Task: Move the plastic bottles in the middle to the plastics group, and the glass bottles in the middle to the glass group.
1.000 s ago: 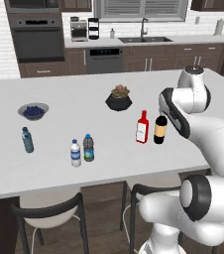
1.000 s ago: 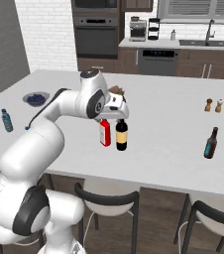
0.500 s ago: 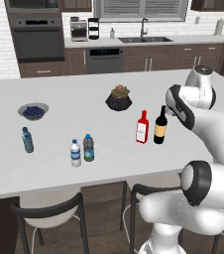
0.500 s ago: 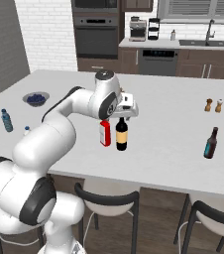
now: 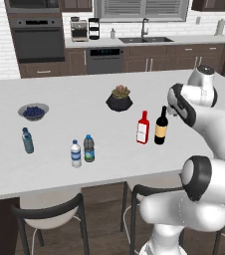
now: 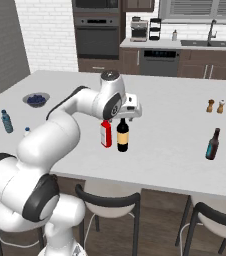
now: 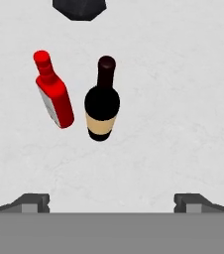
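The tool (image 6: 128, 111) hangs above the surface (image 5: 114, 149) with its jaws spread fully wide and nothing between them; in the hand view its two dark fingertips (image 7: 32, 202) stand far apart at the lower edge.

Directly below it I see the dark brown bottle (image 7: 102, 101) with its yellow-orange label, upright, and just beside it the red bottle with white label (image 7: 53, 92). The two stand close together but apart. Beyond them sits a dark potted plant (image 5: 119, 98).

Well off toward the far end of the surface stands the slim dark glass bottle (image 6: 213, 144) that marks the glass group, with two small shakers (image 6: 215, 106) behind it. At the opposite end are the small grey-clear bottle (image 5: 88, 148), the white water bottle (image 5: 75, 153), a teal-tinted bottle (image 5: 28, 140) and a bowl of blueberries (image 5: 33, 110).

Risks, as I judge them: the two middle bottles are so near each other that a wide-open descent on the brown one could knock the red one over. A grip on the narrow neck may let the bottle swing or slip during the long carry.

No brand or lettering can be read on any label; only colour bands are legible.
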Robot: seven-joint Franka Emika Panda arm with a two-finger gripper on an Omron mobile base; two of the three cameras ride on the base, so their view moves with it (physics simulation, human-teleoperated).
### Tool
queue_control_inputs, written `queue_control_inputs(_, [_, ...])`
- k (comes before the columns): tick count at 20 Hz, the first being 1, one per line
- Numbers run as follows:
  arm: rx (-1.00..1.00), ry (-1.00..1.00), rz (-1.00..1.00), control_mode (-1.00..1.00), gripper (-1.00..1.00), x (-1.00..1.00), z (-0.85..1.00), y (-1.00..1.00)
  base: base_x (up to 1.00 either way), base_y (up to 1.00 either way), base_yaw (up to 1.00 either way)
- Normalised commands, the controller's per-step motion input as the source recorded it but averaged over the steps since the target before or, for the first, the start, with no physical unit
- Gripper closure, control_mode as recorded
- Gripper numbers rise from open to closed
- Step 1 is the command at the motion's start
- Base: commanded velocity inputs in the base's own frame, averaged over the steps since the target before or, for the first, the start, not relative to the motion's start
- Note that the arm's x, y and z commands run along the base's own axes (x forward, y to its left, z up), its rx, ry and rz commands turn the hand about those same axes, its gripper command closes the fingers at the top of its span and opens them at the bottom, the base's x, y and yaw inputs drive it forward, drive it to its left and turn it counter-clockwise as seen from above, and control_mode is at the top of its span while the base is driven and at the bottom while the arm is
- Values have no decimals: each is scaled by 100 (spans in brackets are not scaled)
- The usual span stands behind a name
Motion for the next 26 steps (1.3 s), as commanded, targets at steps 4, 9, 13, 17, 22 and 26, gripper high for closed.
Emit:
queue_control_inputs(4, [0, 0, 1, -100, -100, 18, -16, 15, 0, 0, 0])
queue_control_inputs(9, [0, -3, 3, -100, -100, 19, -36, 20, 0, 0, 0])
queue_control_inputs(13, [-3, -5, 14, -100, -100, 12, -40, 38, 0, 0, 0])
queue_control_inputs(17, [0, 0, 0, -100, -100, 23, -19, 6, 0, 0, 0])
queue_control_inputs(22, [0, 0, 0, -100, -100, 21, -1, -3, 0, 0, 0])
queue_control_inputs(26, [1, 0, 0, -100, -100, 8, 0, -10, 0, 0, 0])
